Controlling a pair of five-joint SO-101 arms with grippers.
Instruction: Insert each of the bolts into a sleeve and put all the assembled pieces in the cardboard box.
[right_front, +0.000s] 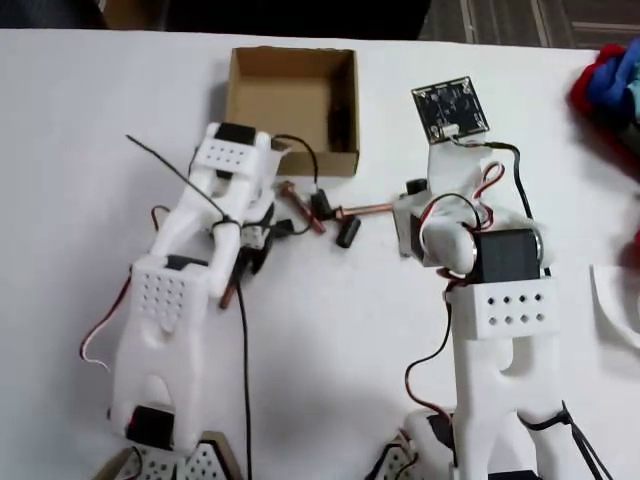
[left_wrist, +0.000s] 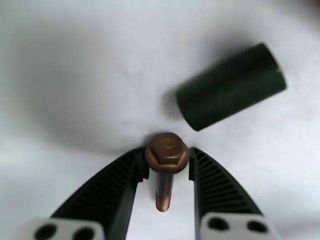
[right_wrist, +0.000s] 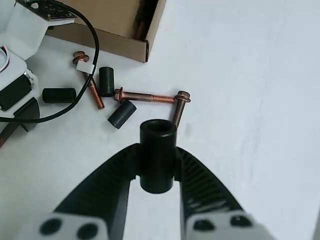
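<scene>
My left gripper (left_wrist: 167, 160) is shut on a copper bolt (left_wrist: 167, 150), held by the shank just under its hex head. A black sleeve (left_wrist: 230, 85) lies on the table just beyond it. In the high view this gripper (right_front: 250, 258) is left of the loose parts, and the bolt's end (right_front: 228, 295) pokes out below it. My right gripper (right_wrist: 158, 160) is shut on an upright black sleeve (right_wrist: 158, 150). Ahead of it lie three bolts (right_wrist: 147, 97) (right_wrist: 179, 107) (right_wrist: 90, 82) and three sleeves (right_wrist: 106, 81) (right_wrist: 122, 114) (right_wrist: 59, 95). The cardboard box (right_front: 250, 75) stands behind them.
Something dark and copper-coloured lies inside the box against its right wall (right_front: 340, 115). Black and red cables (right_front: 240, 330) trail from both arms over the table. Coloured cloth (right_front: 610, 80) sits at the far right edge, with a white object (right_front: 615, 300) below it.
</scene>
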